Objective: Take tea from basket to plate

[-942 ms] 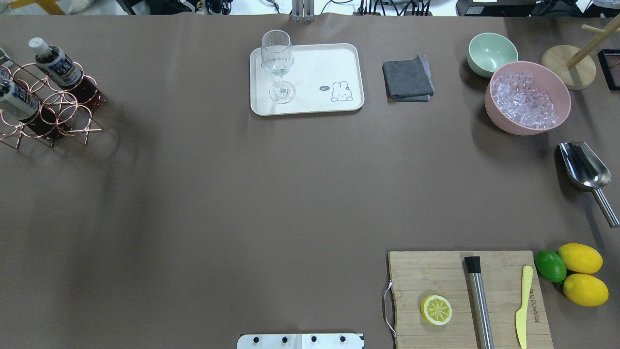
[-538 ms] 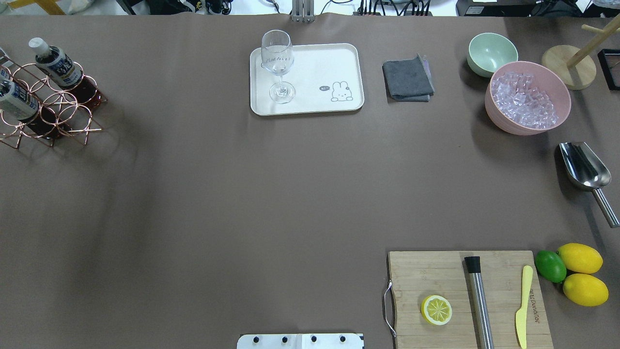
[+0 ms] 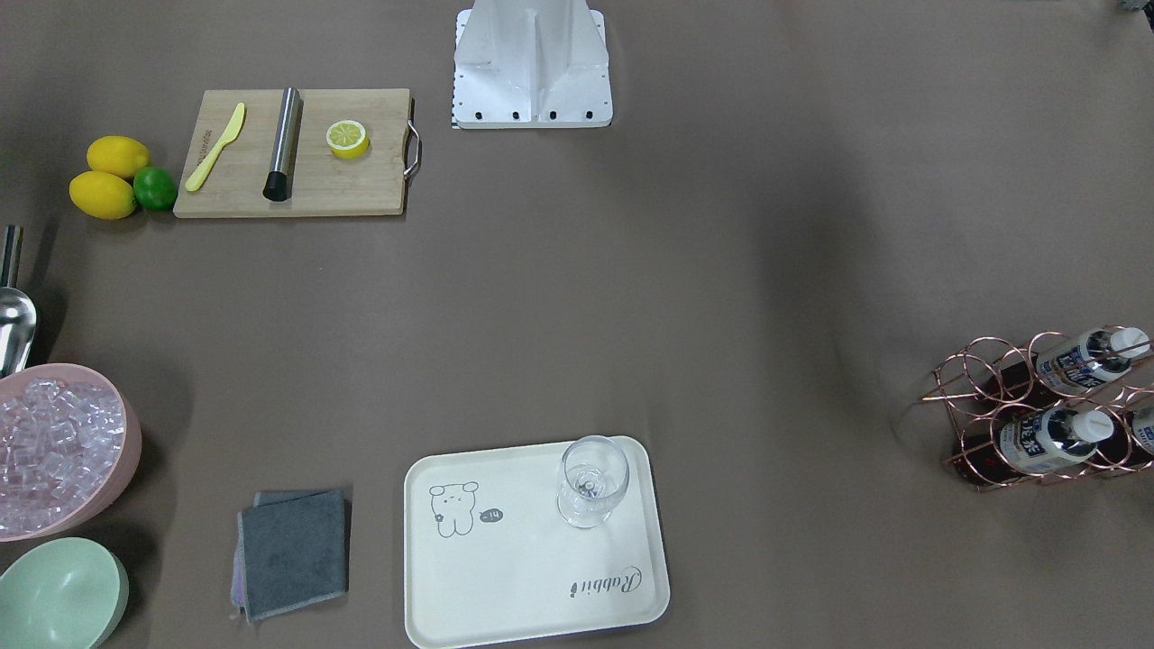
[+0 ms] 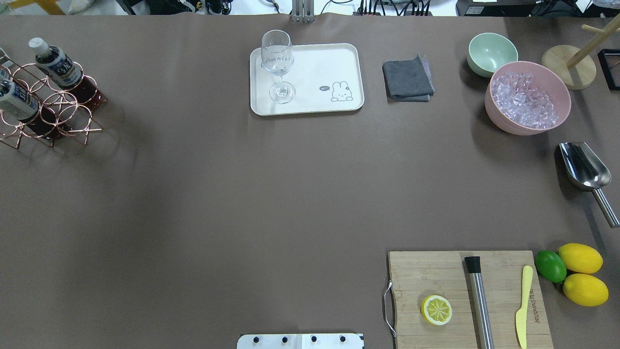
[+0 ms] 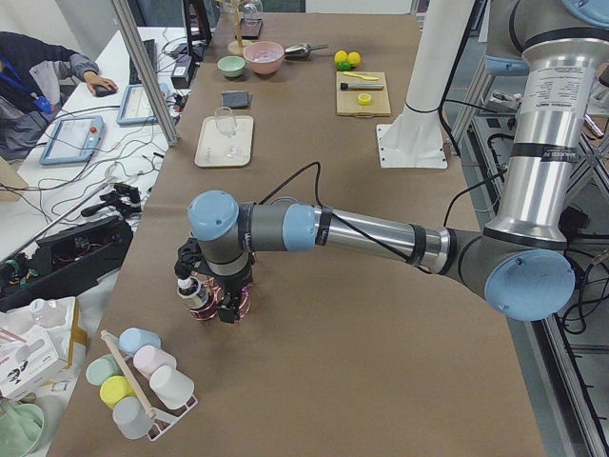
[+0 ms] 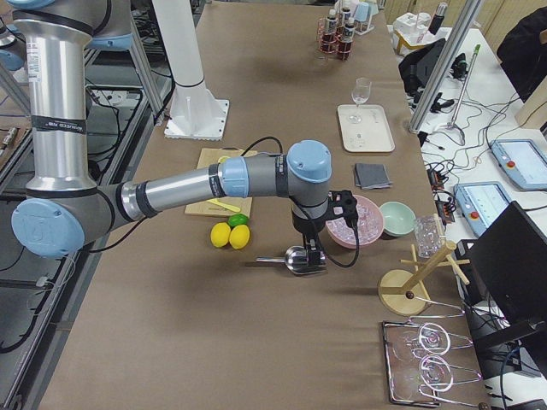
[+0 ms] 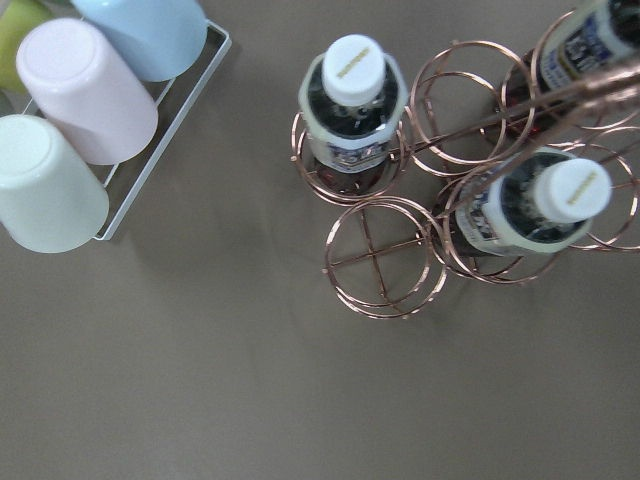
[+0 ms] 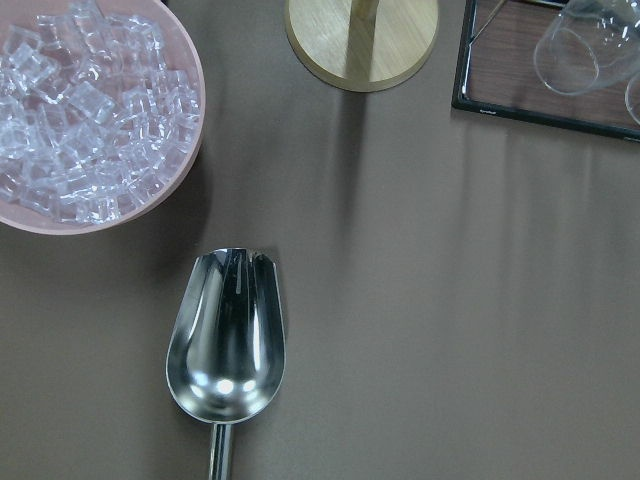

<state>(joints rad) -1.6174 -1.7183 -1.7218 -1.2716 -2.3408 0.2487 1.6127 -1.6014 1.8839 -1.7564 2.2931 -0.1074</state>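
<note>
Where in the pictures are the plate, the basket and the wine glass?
plate (image 4: 317, 63): overhead view, its bare middle.
basket (image 7: 372, 257): left wrist view, crossed wires under its empty ring.
wine glass (image 4: 277, 53): overhead view, its bowl.

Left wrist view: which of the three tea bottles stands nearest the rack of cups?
The bottle in the basket's leftmost ring; the other two stand farther right, away from the cups.

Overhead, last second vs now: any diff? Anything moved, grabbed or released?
No visible change. The tea bottles stand in the basket as before, nothing lifted or released. The plate carries only the wine glass, as it did earlier. Everything else on the table lies where it was.
</note>
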